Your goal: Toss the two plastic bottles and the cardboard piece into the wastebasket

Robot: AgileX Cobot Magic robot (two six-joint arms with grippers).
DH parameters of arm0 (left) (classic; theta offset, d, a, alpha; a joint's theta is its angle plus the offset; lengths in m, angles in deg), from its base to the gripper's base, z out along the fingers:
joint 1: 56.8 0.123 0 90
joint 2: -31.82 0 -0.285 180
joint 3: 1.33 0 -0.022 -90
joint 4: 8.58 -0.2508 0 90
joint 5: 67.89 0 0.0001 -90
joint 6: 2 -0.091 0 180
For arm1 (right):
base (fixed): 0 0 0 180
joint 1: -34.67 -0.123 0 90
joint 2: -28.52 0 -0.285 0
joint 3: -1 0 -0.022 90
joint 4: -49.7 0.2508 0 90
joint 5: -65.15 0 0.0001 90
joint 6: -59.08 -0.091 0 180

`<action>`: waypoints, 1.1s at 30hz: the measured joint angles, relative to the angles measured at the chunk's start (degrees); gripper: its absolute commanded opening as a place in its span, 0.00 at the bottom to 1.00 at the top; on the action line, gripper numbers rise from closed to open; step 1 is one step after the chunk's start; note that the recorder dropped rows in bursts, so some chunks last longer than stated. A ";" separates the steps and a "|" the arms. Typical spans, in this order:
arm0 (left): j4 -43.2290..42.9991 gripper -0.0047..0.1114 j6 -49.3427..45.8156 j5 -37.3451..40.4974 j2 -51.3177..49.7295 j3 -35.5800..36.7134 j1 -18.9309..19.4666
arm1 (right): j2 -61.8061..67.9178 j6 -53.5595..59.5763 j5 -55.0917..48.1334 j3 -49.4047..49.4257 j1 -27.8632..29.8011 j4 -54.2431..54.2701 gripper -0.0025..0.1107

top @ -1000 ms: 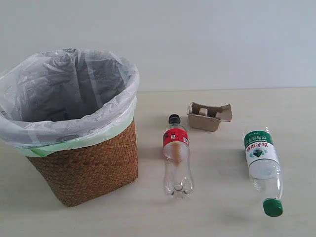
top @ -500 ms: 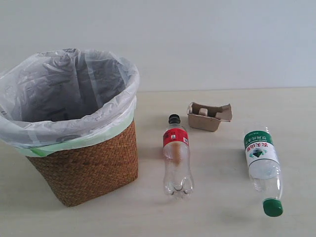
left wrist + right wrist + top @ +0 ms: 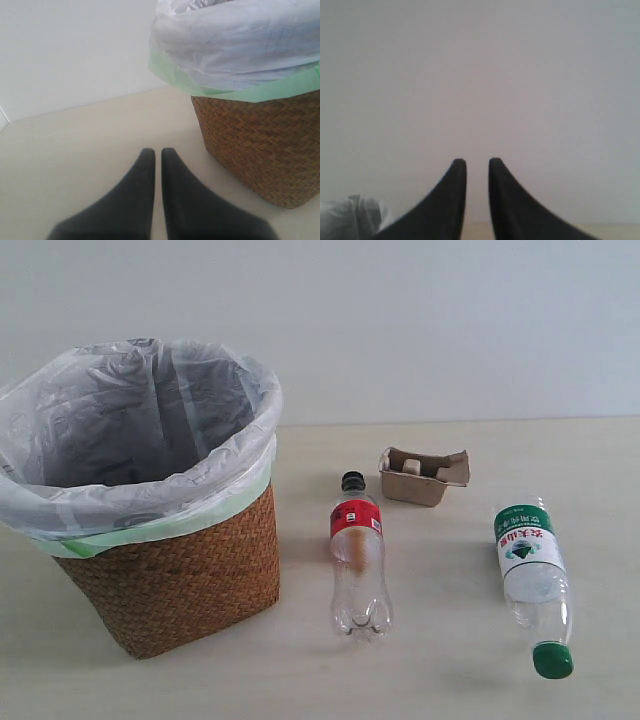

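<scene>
The wicker wastebasket with its white bag stands at the left. To its right lies the red-label bottle, black cap pointing away. The green-label bottle lies further right, green cap toward the front. Behind and between them sits the cardboard piece. Neither gripper shows in the exterior view. My left gripper is shut and empty above the table, beside the wastebasket. My right gripper has a narrow gap between its fingers, holds nothing and faces the plain wall.
The pale table runs back to a plain grey-white wall. A corner of the white bag shows at the edge of the right wrist view.
</scene>
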 measured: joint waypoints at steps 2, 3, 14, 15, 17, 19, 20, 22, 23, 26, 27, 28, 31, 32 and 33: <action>0.00 0.07 0.00 0.00 0.00 0.00 0.00 | 6.08 0.62 -5.01 -4.26 0.00 0.00 0.76; 0.00 0.07 0.00 0.00 0.00 0.00 0.00 | 8.45 0.62 -6.63 -5.68 0.00 0.00 0.90; 0.00 0.07 0.00 0.00 0.00 0.00 0.00 | 38.45 0.65 -27.94 -14.42 0.00 -1.26 0.94; 0.00 0.07 0.00 0.00 0.00 0.00 0.00 | 40.92 -0.03 -28.76 -14.42 0.00 -1.26 0.94; 0.00 0.07 0.00 0.00 0.00 0.00 0.00 | 45.67 -1.14 -29.72 -14.42 0.00 -1.26 0.94; 0.00 0.07 0.00 0.00 0.00 0.00 0.00 | 49.74 -1.56 -29.86 -14.42 0.00 -1.26 0.94; 0.00 0.07 0.00 0.00 0.00 0.00 0.00 | 51.86 -1.85 -29.86 -14.42 0.00 -1.26 0.94; 0.00 0.07 0.00 0.00 0.00 0.00 0.00 | 55.25 -2.59 -28.99 -14.42 0.00 -1.26 0.94; 0.00 0.07 0.00 0.00 0.00 0.00 0.00 | 57.00 -2.87 -28.31 -14.42 0.00 -1.42 0.94; 0.00 0.07 0.00 0.00 0.00 0.00 0.00 | 61.72 -5.71 -26.10 -14.42 0.00 -3.76 0.94; 0.00 0.07 0.00 0.00 0.00 0.00 0.00 | 63.18 -6.97 -25.53 -14.42 0.00 -4.90 0.94; 0.00 0.07 0.00 0.00 0.00 0.00 0.00 | 64.31 -8.58 -24.94 -14.42 0.00 -6.21 0.94; 0.00 0.07 0.00 0.00 0.00 0.00 0.00 | 67.91 -12.65 -22.63 -14.48 0.00 -10.51 0.94; 0.00 0.07 0.00 0.00 0.00 0.00 0.00 | 69.29 -13.87 -21.38 -14.48 0.00 -11.48 0.94; 0.00 0.07 0.00 0.00 0.00 0.00 0.00 | 70.20 -14.50 -20.44 -14.48 0.00 -12.16 0.94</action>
